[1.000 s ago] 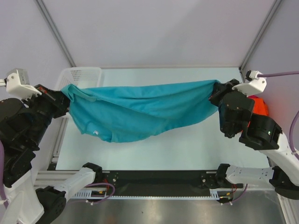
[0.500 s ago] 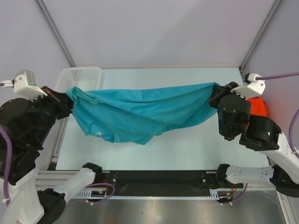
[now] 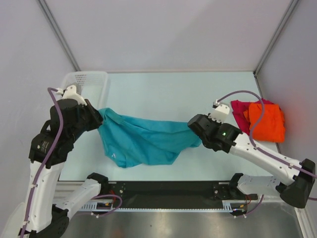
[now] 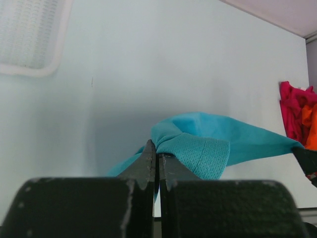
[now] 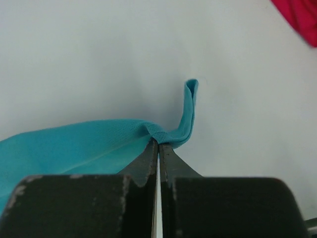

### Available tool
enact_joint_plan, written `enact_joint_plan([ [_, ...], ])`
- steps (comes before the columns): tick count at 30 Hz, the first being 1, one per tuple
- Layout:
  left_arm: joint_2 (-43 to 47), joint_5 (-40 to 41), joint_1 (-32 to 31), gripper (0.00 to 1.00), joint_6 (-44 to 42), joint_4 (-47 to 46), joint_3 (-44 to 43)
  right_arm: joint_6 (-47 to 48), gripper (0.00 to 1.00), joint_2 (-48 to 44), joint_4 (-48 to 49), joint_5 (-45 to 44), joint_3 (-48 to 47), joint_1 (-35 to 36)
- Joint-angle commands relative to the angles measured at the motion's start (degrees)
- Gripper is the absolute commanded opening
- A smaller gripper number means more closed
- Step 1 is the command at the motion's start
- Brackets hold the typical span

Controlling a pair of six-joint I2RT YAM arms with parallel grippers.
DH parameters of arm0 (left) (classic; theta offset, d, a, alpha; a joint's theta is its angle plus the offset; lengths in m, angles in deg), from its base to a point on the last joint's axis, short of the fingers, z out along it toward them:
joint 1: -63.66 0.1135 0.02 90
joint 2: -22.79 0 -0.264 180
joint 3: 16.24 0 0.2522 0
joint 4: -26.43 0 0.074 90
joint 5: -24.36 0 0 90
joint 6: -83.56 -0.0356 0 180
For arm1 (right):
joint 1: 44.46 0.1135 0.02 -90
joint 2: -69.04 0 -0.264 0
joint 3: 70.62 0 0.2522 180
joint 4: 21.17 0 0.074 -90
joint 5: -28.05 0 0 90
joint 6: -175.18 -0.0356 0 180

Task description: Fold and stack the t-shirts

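Teal shirt [image 3: 143, 144] hangs like a hammock between two robot grippers, its middle sagging onto the table [image 3: 173, 94]. The left gripper [image 3: 100, 119], just in front of the white basket [image 3: 86, 82], has its fingers clamped on one end. The right gripper [image 3: 194, 128], well to the right of the basket, pinches the other end. Holding both ends likely spreads the cloth for folding. Three shirts in all: an orange shirt [image 3: 267, 121] overlaps a magenta shirt [image 3: 240, 111], farthest from the one basket.
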Motion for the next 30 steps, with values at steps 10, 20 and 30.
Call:
enact_joint_plan([
  [10, 2.2, -1.2, 0.5, 0.0, 0.4, -4.6, 0.8, -0.7, 0.18, 3.6, 3.6, 5.8, -3.3, -0.8],
  [20, 2.1, -2.3, 0.5, 0.0, 0.1, -5.1, 1.1, 1.1, 0.25, 6.9, 3.6, 10.9, -5.4, -1.4],
  [30, 1.7, -4.2, 0.5, 0.0, 0.2, -6.5, 3.6, -9.6, 0.27, 8.8, 10.5, 20.2, 6.4, 9.7],
])
